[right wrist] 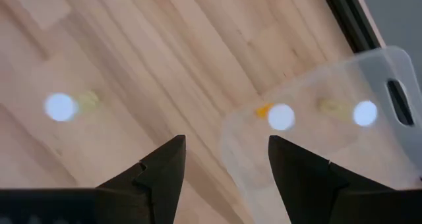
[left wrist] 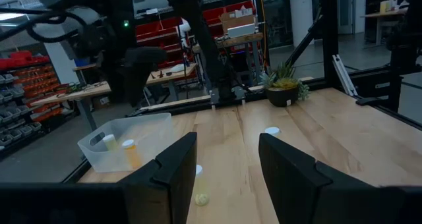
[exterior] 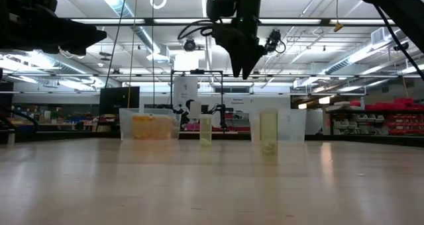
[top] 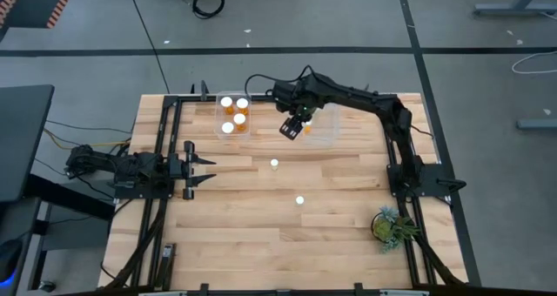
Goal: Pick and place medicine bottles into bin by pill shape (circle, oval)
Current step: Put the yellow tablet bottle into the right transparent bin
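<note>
The light wooden table (top: pixel 261 218) carries two clear plastic bins at its far side; the left clear bin (top: pixel 233 116) holds four small translucent medicine bottles, three of them orange, with round white caps (top: pixel 235 116), standing upright close together; the right clear bin (top: pixel 322 126) holds two more bottles, which the right wrist view shows as white caps inside the bin wall (right wrist: pixel 282 116); two other bottles stand alone on the open wood, one near the middle of the table (top: pixel 274 164) and one nearer to the front (top: pixel 299 200), well apart from each other and from the bins. The right end effector (top: pixel 292 127) hangs in the air between the two bins, at the near left edge of the right bin; its two dark fingers (right wrist: pixel 161 165) are apart with a clear gap and hold nothing. The left end effector (top: pixel 207 167) waits in the air at the left side of the table, pointing toward the middle; its fingers (left wrist: pixel 178 165) are also partly open and empty. A small green plant in a dark pot (top: pixel 389 225) stands at the front right corner of the table.
</note>
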Available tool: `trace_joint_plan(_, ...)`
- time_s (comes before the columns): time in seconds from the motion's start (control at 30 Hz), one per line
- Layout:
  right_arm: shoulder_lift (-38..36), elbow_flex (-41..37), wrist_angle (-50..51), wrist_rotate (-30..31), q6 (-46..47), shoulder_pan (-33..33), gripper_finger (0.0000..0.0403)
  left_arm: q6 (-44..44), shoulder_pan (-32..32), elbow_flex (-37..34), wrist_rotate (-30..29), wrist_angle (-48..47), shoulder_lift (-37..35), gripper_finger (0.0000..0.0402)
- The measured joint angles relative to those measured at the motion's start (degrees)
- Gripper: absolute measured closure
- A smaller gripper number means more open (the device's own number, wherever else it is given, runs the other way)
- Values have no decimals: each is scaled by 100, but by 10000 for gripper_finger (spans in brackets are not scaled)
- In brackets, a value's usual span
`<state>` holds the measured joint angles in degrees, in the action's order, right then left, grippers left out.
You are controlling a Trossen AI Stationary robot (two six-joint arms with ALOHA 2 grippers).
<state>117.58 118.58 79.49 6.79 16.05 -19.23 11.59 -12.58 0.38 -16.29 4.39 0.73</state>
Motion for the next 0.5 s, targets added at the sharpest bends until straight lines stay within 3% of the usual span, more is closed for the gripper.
trace_joint_plan(0.5,0,-2,-350,0,-15,554,179,3,2,0,1,0,0,230)
